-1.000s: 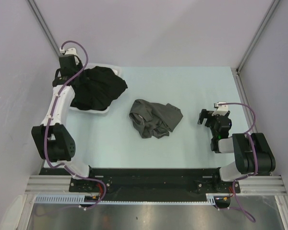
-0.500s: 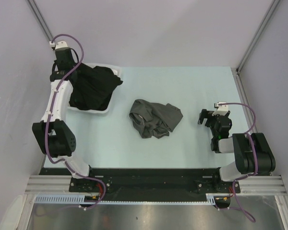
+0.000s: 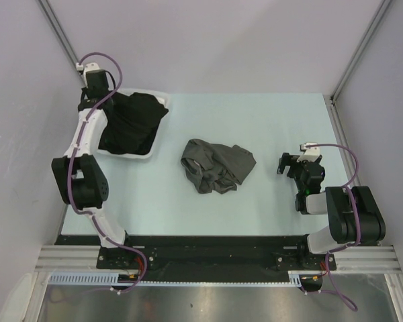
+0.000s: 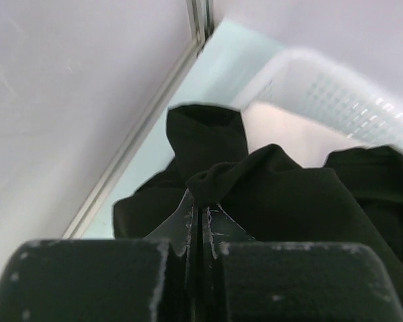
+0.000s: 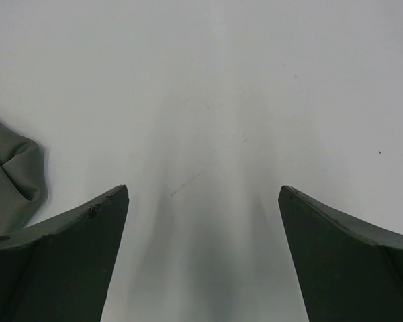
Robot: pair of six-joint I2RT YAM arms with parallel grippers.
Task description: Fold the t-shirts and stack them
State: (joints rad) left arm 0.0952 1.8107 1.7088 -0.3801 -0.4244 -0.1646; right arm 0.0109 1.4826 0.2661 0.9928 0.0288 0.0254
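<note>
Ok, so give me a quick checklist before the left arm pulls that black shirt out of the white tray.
1. Left gripper pinched shut on the black cloth t-shirt: ok.
2. Black cloth t-shirt free of the white plastic tray: not ok, most of it lies inside.
3. Only one shirt caught: cannot tell, the black folds merge.
4. Right gripper open and empty: ok.
5. Bare pale table between the tray and the crumpled charcoal grey t-shirt: ok.
</note>
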